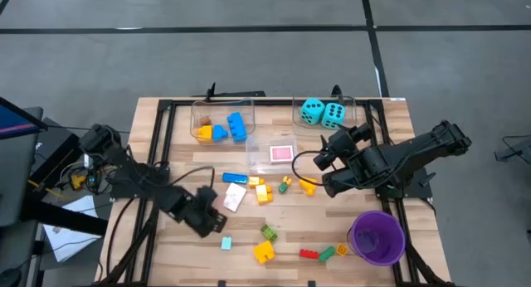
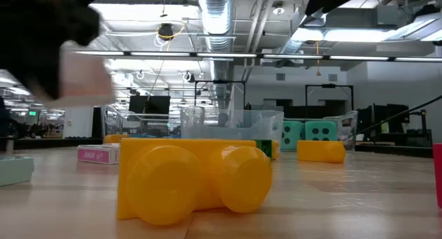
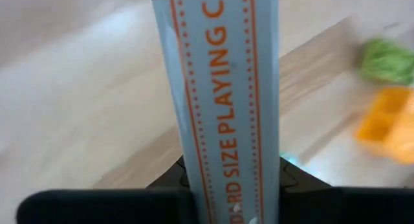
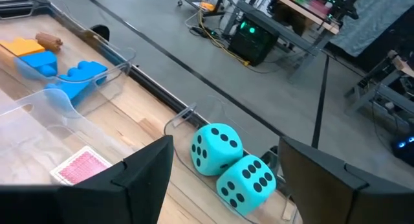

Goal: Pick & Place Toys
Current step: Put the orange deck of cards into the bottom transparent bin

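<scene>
- Left gripper (image 1: 217,217) is at the near left of the table, pinched on a card pack (image 3: 220,101). The wrist view shows the pack standing up from between the jaws, printed side to the camera; the high view shows another pack, pale, loose on the table beyond the gripper.
- Whether the pack is lifted or touching the wood: cannot tell. The low view shows only a blurred pale shape under the dark arm.
- Right gripper (image 4: 223,162) is spread and empty, held near the far right bin (image 1: 365,113), which holds two turquoise dice (image 1: 323,113).
- Third card pack (image 1: 282,153), red-backed, lies in the middle clear bin (image 1: 259,143). Far left bin (image 1: 199,113) holds blue and orange bricks (image 1: 224,129).
- Loose bricks lie across the table centre and near edge: yellow brick (image 1: 264,252), green brick (image 1: 269,232), red strip (image 1: 309,254). Purple cup (image 1: 377,237) stands near right.
- Handling, my judgement: pack is light, a thin card box, stiff along its edges but liable to dent on the broad faces. Glossy print, so likely slippery.
- Grip sits at one end, leaving a long overhang; a swing could pivot it in the jaws. A hold nearer the middle across the narrow sides would be steadier.
- Bricks: hard, light, best held on flat sides, not studs.
</scene>
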Controlling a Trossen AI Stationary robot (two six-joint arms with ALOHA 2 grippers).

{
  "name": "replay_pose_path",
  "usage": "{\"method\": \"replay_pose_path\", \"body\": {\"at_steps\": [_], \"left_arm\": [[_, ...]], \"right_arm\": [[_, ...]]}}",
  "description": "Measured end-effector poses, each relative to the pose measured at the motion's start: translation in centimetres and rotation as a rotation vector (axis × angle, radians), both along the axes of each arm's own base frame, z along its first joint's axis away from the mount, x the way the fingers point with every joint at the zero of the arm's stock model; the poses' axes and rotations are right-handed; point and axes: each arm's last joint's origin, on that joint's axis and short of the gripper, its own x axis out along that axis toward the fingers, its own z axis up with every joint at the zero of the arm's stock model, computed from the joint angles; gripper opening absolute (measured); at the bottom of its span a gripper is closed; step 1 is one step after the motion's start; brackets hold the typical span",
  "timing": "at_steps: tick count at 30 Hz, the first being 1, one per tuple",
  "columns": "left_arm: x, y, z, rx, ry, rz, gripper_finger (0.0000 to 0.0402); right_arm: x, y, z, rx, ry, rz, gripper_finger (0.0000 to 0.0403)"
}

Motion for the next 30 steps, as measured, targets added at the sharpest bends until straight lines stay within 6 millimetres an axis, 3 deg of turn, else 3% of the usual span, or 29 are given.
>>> {"method": "replay_pose_path", "body": {"at_steps": [9,18,26,30], "left_arm": [[5.1,6.0,3.6,0.213,-0.074,-0.250,0.0059],[7.1,12.8,5.1,0.489,-0.016,-0.424,0.0059],[8.7,15.0,6.1,0.802,-0.041,-0.551,0.0059],[10.5,15.0,5.1,0.864,-0.069,-0.600,0.0059]], "right_arm": [[-0.1,0.0,0.0,-0.002,0.005,-0.002,0.0272],[-0.1,-0.1,0.1,-0.029,-0.001,-0.004,0.0272],[-0.1,-0.1,0.1,-0.031,-0.003,-0.005,0.0272],[-0.1,-0.1,0.1,-0.033,-0.003,-0.005,0.0272]]}}
